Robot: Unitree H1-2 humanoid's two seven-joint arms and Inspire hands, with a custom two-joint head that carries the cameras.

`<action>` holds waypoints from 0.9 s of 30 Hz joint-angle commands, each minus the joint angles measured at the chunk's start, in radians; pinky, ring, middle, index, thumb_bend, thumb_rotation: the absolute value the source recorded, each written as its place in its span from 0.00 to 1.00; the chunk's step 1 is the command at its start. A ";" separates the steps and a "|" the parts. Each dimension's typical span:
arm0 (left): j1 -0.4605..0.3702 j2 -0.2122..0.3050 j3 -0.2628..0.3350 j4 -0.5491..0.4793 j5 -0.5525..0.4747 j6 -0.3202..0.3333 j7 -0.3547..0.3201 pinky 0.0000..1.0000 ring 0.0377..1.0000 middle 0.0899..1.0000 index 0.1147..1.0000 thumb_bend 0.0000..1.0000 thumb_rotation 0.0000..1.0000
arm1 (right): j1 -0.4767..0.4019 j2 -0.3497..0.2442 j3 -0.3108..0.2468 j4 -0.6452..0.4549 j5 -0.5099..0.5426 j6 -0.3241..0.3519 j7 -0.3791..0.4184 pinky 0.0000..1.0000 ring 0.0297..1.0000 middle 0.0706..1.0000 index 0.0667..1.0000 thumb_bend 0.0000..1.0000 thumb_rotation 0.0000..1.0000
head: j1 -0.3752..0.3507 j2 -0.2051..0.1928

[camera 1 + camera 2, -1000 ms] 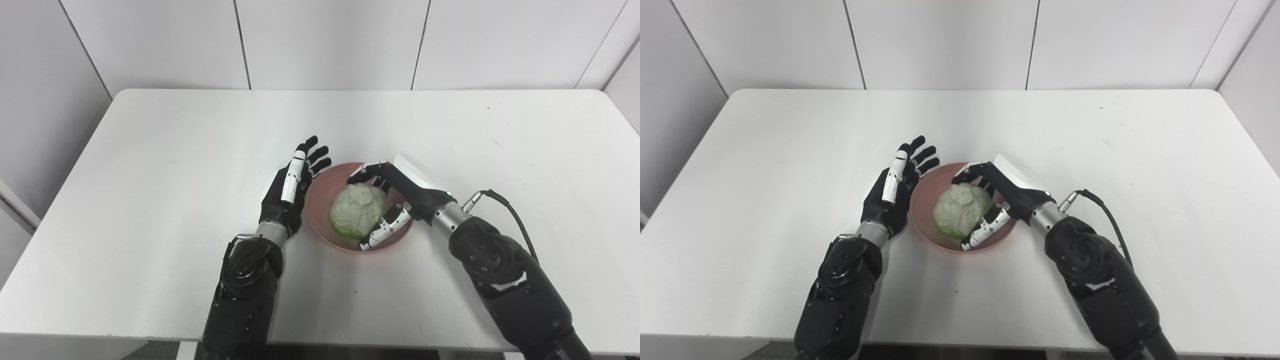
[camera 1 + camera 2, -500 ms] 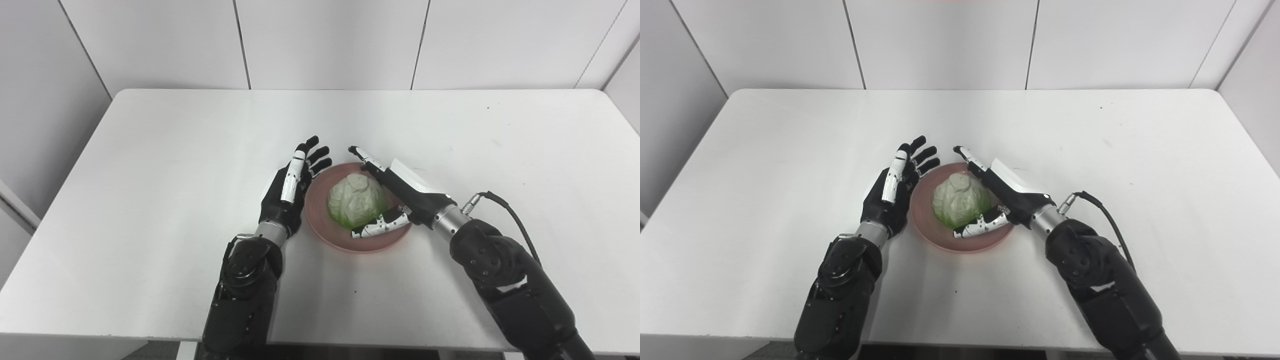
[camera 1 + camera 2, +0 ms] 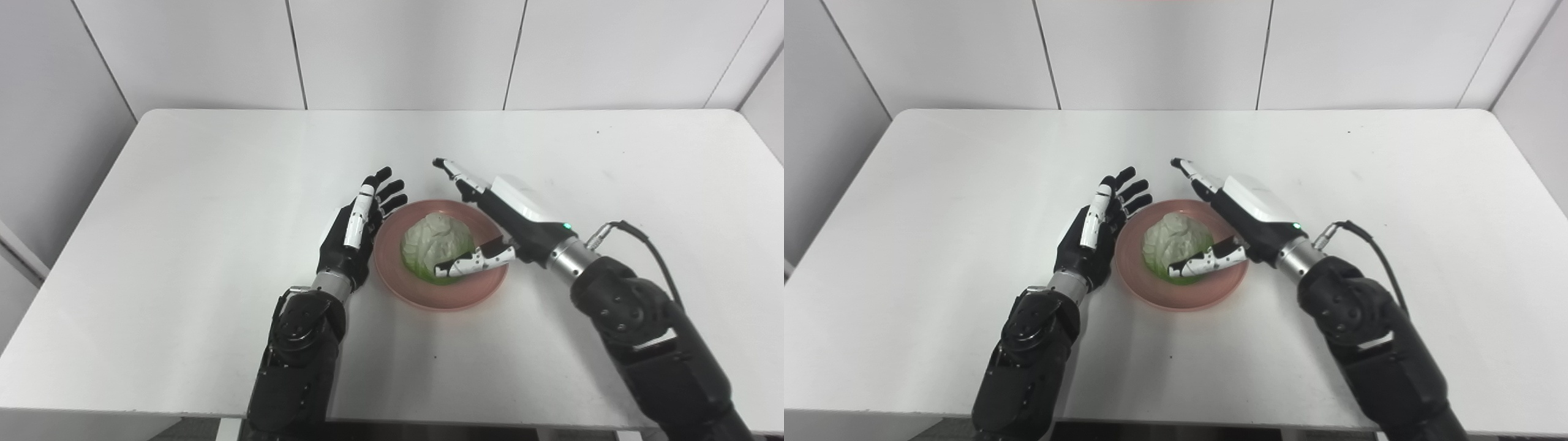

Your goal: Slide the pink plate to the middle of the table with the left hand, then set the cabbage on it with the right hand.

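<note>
the pale green round cabbage (image 3: 436,246) sits on the shallow pink plate (image 3: 429,293) mid white tabletop (image 3: 184,184). right hand (image 3: 508,220) hovers just beside it, fingers (image 3: 456,173) spread apart, holding nothing. left hand (image 3: 352,236) is beside the plate's left rim, fingers apart too.

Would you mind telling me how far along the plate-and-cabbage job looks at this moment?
Nearly finished. Done: the pink plate sits near the table's middle, and the cabbage rests on it. In hand: the right hand is open, fingers spread and clear of the cabbage. The left hand is open beside the plate's left rim. Left: probably only pulling both arms back.
</note>
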 commanded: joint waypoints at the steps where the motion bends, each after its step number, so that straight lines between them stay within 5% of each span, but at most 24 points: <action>1: 0.011 0.014 0.007 0.025 0.002 0.028 -0.001 0.85 0.86 0.87 0.88 0.46 1.00 | -0.052 -0.004 -0.036 -0.066 0.049 -0.012 0.003 0.89 1.00 1.00 1.00 1.00 0.49 | 0.001 0.000; 4: 0.013 0.017 0.012 0.024 -0.005 0.028 -0.006 0.86 0.86 0.87 0.88 0.46 1.00 | -0.050 0.030 -0.117 -0.136 0.111 0.038 -0.036 0.97 1.00 1.00 1.00 1.00 0.59 | -0.004 -0.004; 5: 0.014 0.019 0.014 0.025 -0.006 0.027 -0.008 0.86 0.86 0.87 0.88 0.46 1.00 | -0.046 0.051 -0.151 -0.152 0.128 0.054 -0.062 0.99 1.00 1.00 1.00 1.00 0.74 | -0.005 -0.005; 9: 0.017 0.026 0.018 0.026 -0.007 0.024 -0.020 0.86 0.87 0.88 0.88 0.46 1.00 | -0.002 0.145 -0.298 -0.161 0.311 0.137 -0.119 1.00 1.00 1.00 1.00 1.00 0.97 | -0.016 -0.010; 12: 0.026 0.030 0.016 0.013 0.003 0.019 -0.019 0.87 0.87 0.88 0.89 0.45 1.00 | 0.048 0.186 -0.364 -0.152 0.398 0.218 -0.146 1.00 1.00 1.00 1.00 1.00 1.00 | -0.015 -0.009; 17: 0.048 0.041 0.009 -0.004 0.015 -0.019 -0.025 0.88 0.88 0.90 0.90 0.45 1.00 | 0.166 0.262 -0.402 -0.110 0.456 0.218 -0.219 1.00 1.00 1.00 1.00 0.98 1.00 | -0.011 -0.008; 27: 0.131 0.041 -0.005 -0.096 0.063 -0.049 0.002 0.88 0.89 0.90 0.89 0.44 1.00 | 0.290 0.316 -0.382 0.007 0.512 0.088 -0.256 1.00 1.00 1.00 1.00 0.46 1.00 | 0.001 -0.009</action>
